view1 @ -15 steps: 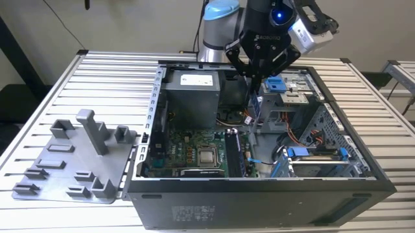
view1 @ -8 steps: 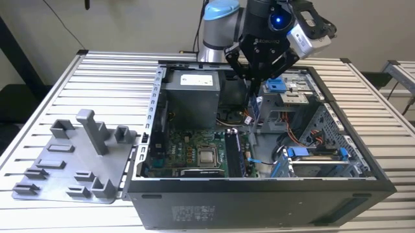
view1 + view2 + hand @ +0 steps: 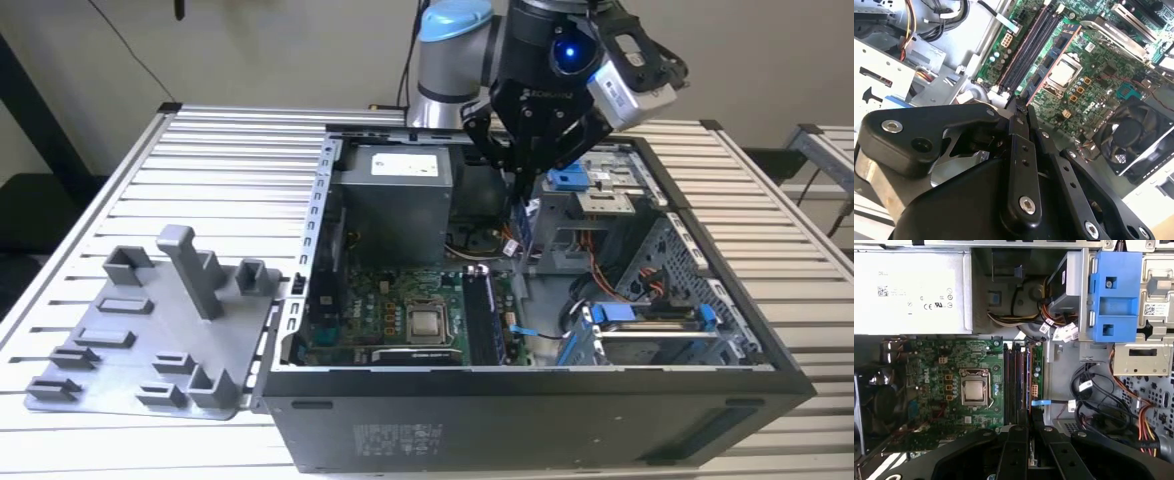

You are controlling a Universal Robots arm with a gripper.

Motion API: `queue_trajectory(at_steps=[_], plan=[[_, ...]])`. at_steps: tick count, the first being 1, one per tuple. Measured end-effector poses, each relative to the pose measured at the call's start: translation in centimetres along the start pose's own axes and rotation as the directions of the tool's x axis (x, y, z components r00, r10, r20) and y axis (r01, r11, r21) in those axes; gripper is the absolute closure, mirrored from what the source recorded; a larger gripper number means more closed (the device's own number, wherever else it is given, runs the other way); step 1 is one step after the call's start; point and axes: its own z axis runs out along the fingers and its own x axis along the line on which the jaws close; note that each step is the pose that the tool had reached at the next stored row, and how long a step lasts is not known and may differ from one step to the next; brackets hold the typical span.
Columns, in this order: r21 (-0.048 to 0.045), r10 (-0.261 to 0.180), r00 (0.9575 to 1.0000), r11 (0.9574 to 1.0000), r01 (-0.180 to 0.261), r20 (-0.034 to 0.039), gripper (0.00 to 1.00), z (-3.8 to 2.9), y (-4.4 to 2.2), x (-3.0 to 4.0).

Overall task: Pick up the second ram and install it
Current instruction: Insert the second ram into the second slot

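Apparently the pick-up part is already done: the gripper (image 3: 523,170) is seen above the open computer case (image 3: 534,425), and its fingers are closed tightly on a thin strip that is taken to be the second ram (image 3: 1030,450). The stick is held in the air over the far part of the case, near the power supply (image 3: 394,200), and it is judged not to touch the motherboard (image 3: 954,390) yet. The installing part is therefore left to do: in the first wrist view the memory slots (image 3: 1015,377) lie ahead of the fingertips, apart from the held stick, and no pressing into a slot is shown. One dark stick (image 3: 481,312) appears to be seated in that row already, though this cannot be confirmed. The grey holder (image 3: 134,345) is placed well apart, outside the case on the exterior view's left. As for the direction, the second ram is seen edge-on between the fingers, and its long axis is judged to run in the same line as the slots. Which long edge carries the contacts cannot be told, though most of the stick shows beyond the fingers.
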Motion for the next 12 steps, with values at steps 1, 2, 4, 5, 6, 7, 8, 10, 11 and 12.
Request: queue_trajectory(at_steps=[1,2,4,5,6,7,8,10,11,12], plan=[[0.0000,0.000,1.0000,1.0000,0.000,0.0000,0.86,0.09,-0.02,0.00],[-0.0001,0.000,1.0000,1.0000,0.000,0.0000,0.86,0.18,-0.03,0.00],[0.0000,0.000,1.0000,1.0000,0.000,0.0000,0.86,0.38,-0.06,0.00],[-0.0002,0.000,1.0000,1.0000,0.000,0.0000,0.86,0.50,-0.08,0.00],[-0.0001,0.000,1.0000,1.0000,0.000,0.0001,0.86,0.60,-0.10,-0.01],[0.0000,0.000,1.0000,1.0000,0.000,0.0000,0.86,0.70,-0.13,-0.01],[0.0000,0.000,1.0000,1.0000,0.000,0.0000,0.86,0.79,-0.17,-0.01],[0.0000,0.000,1.0000,1.0000,0.000,0.0000,0.86,0.98,-0.23,-0.02],[0.0000,0.000,1.0000,1.0000,0.000,0.0000,0.86,1.09,-0.27,-0.02],[0.0000,0.000,1.0000,1.0000,0.000,0.0000,0.86,1.19,-0.30,-0.02]])
